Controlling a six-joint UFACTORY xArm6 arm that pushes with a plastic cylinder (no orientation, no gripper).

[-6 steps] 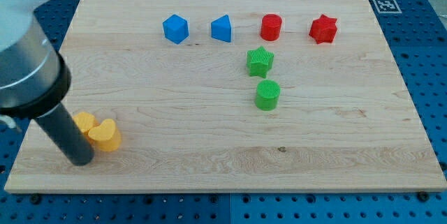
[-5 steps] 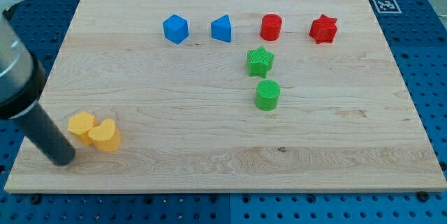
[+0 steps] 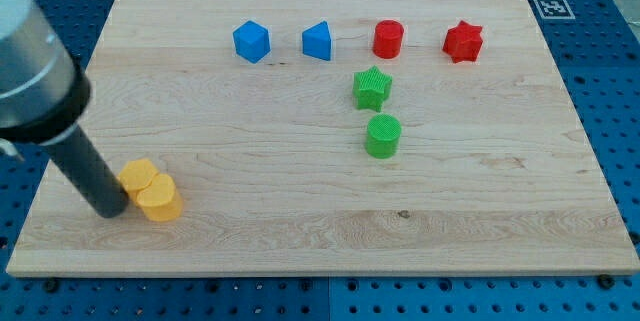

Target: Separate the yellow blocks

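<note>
Two yellow blocks sit touching each other near the board's lower left: a yellow hexagon-like block [image 3: 139, 175] and a yellow heart-like block [image 3: 160, 200] just below and to the right of it. My tip [image 3: 111, 210] rests on the board right against their left side, touching the yellow hexagon-like block. The dark rod rises from there toward the view's upper left.
A blue cube [image 3: 251, 41], a blue wedge-like block [image 3: 317, 41], a red cylinder [image 3: 388, 38] and a red star [image 3: 463, 42] line the top. A green star [image 3: 372, 87] and a green cylinder [image 3: 383, 136] sit mid-board. The wooden board's [image 3: 330, 231] left edge is close to my tip.
My tip swung out to the left, then came back right against the yellow pair. Both yellow blocks have shifted a little to the right and turned, still touching.
</note>
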